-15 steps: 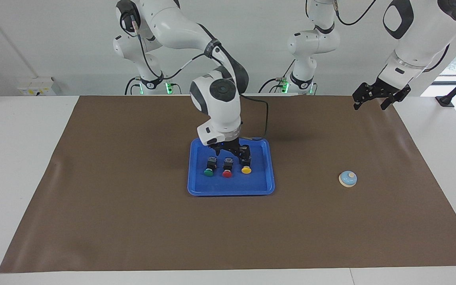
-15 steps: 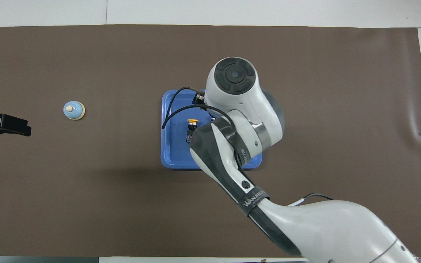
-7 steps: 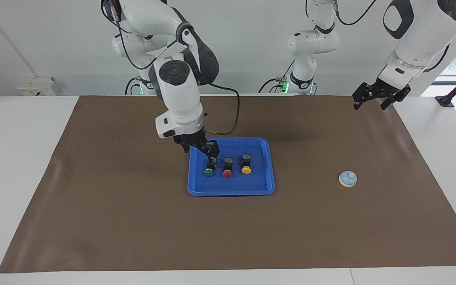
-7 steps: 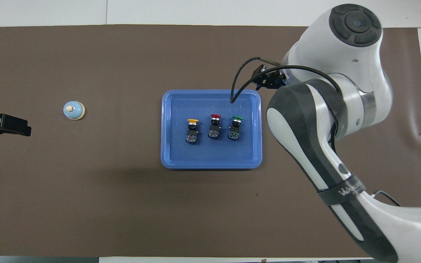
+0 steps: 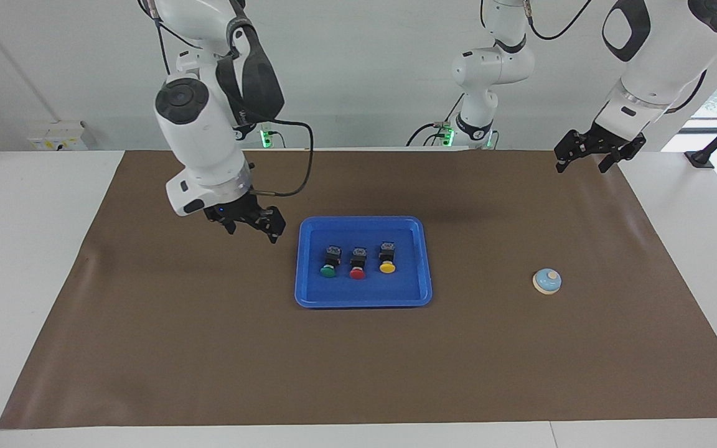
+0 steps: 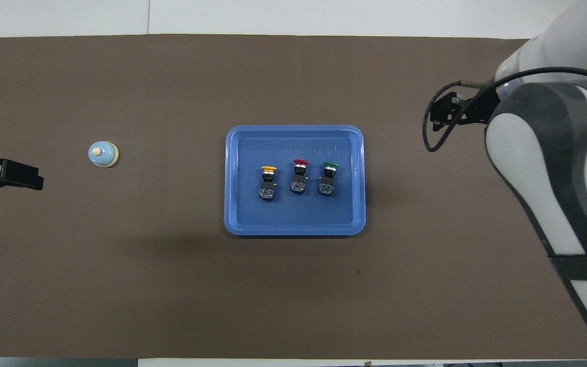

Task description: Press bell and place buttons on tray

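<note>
Buttons sit in a row on the blue tray (image 5: 363, 295): green button (image 5: 329, 261), red button (image 5: 357, 263) and yellow button (image 5: 387, 257), none touching. My right hand (image 5: 248, 225) hangs open and empty over the brown mat (image 5: 209, 348), beside the tray toward the right arm's end of the bench. My left hand (image 5: 590, 154) waits open over the mat's edge. Bell (image 5: 547, 281) stands alone on the mat, well apart from the tray, with nothing around it.

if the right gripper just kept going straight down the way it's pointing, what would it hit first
Probably only the brown mat. The right gripper, open and empty, hangs over bare mat beside the tray, toward the right arm's end; depth is hard to judge.
</note>
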Action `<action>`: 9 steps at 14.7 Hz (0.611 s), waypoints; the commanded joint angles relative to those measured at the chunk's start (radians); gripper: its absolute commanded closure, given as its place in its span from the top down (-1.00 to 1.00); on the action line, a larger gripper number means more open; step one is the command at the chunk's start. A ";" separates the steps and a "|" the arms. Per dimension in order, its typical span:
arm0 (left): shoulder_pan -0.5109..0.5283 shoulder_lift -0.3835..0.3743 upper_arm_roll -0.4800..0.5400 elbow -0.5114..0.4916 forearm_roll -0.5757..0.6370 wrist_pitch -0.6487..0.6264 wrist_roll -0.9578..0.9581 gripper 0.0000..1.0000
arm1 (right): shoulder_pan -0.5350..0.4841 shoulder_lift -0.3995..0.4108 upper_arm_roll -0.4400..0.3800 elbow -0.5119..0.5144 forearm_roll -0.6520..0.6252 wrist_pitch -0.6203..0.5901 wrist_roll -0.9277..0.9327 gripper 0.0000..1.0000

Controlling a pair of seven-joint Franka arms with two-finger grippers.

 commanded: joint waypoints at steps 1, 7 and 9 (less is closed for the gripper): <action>0.004 -0.024 0.003 -0.025 -0.008 0.003 0.014 1.00 | -0.089 -0.076 0.011 -0.025 -0.002 -0.053 -0.173 1.00; 0.004 -0.026 0.003 -0.025 -0.008 0.003 0.014 1.00 | -0.146 -0.217 0.018 -0.031 -0.098 -0.194 -0.286 1.00; 0.005 -0.026 0.004 -0.025 -0.008 -0.003 0.014 1.00 | -0.145 -0.254 0.018 -0.037 -0.104 -0.216 -0.286 1.00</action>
